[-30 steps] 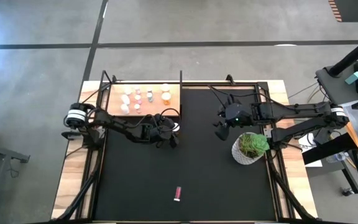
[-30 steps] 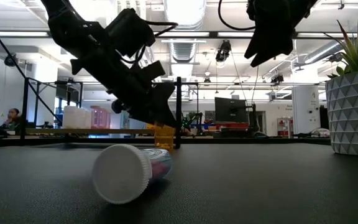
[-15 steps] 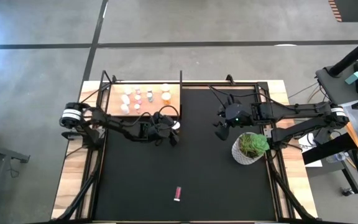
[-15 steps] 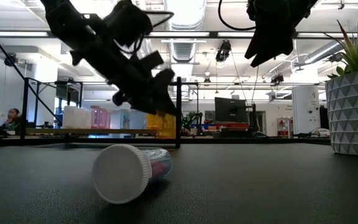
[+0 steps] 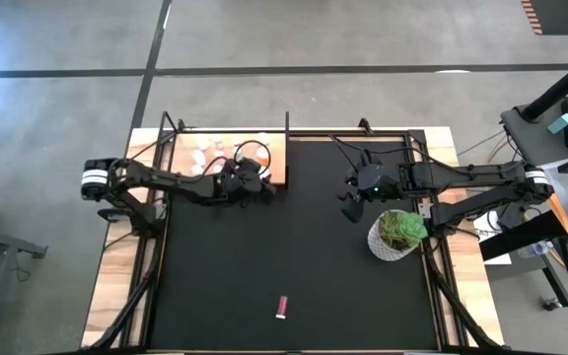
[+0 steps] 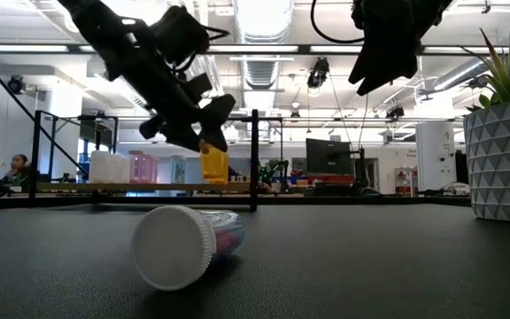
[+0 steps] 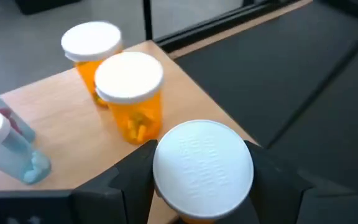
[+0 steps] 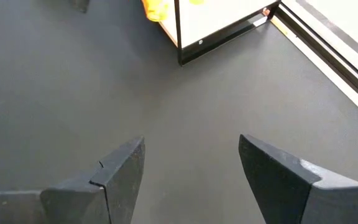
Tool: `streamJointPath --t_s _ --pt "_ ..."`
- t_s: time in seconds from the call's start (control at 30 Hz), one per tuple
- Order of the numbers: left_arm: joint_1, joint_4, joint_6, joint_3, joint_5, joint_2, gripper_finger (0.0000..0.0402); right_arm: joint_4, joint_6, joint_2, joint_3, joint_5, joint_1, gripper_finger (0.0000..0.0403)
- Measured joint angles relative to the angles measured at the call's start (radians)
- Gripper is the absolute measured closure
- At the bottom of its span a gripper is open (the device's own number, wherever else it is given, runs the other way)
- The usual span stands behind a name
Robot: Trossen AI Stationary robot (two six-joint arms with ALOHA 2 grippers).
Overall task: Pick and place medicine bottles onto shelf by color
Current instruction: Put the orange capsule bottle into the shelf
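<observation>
Task mostly done, judging from the layout: the shelf [image 5: 276, 170], upper left of centre in the high view, is already carrying a cluster of medicine bottles, with two orange bottles [image 7: 129, 93] standing together toward its far right corner and a teal bottle [image 7: 8, 149] at the left edge of the left wrist view. Left gripper [image 5: 252, 181] is pinching a white-capped orange bottle [image 7: 202, 167] between its fingers [image 7: 135, 174], holding it upright in the air just off the shelf corner, next to the orange pair, so colour matching looks right; set-down not yet done. One pink bottle [image 5: 282, 307] is lying on its side on the black tabletop [image 5: 294, 247], low centre of the high view, well apart from both arms, so at least that one is left.

Left arm is stretching in from the left edge, low and nearly level across the shelf's front edge. In the low view its gripper is tilting down to the right with the orange bottle hanging at its tip. Right gripper [image 5: 351, 204] is waiting over bare tabletop, right of centre, near the plant pot [image 5: 396, 237], fingers [image 8: 120, 171] spread and holding nothing.
</observation>
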Motion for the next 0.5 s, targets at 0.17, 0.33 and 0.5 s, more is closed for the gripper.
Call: streamJointPath --t_s 0.17,0.33,0.5 --pt "0.041 -0.001 -0.002 0.000 -0.002 0.014 0.0204 0.000 0.000 0.000 0.000 0.000 0.000 0.0154" --pt "0.065 0.001 -0.001 -0.001 -0.003 0.014 0.0204 0.000 -0.001 0.000 0.000 0.002 0.000 0.0154" --pt "0.086 0.002 -0.001 -0.001 -0.013 0.014 0.0204 0.000 -0.013 0.000 0.000 0.007 0.000 0.0154"
